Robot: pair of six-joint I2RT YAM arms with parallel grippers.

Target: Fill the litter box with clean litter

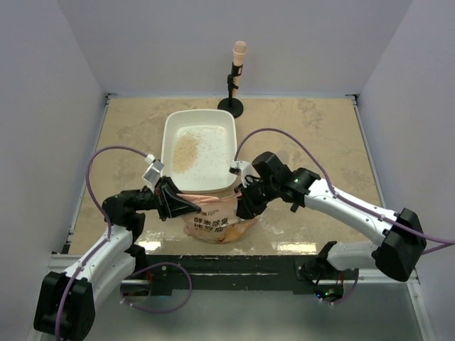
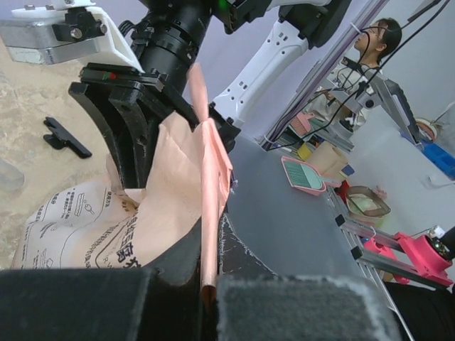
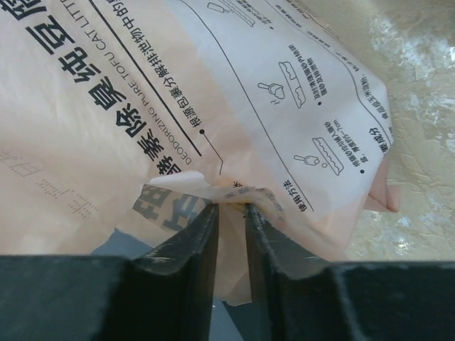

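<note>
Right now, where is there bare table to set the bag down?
Bare table lies left of the litter box, and right of it beyond the right arm. The back corners beside the microphone stand are free too. Crowded at near centre, where the left gripper pinches the bag and the right gripper parts its fingers at it by the box's rim.

- pink-orange bag (image 1: pixel 217 226): printed, crinkled, pinched in left pincer (image 1: pixel 193 207), right pincer (image 1: pixel 244 209) opening at it
- mic on stand (image 1: pixel 237 74): upright, well beyond both pincers
- small black bracket (image 2: pixel 65 137): flat on beige tabletop (image 1: pixel 313 135), past the left pincer
</note>
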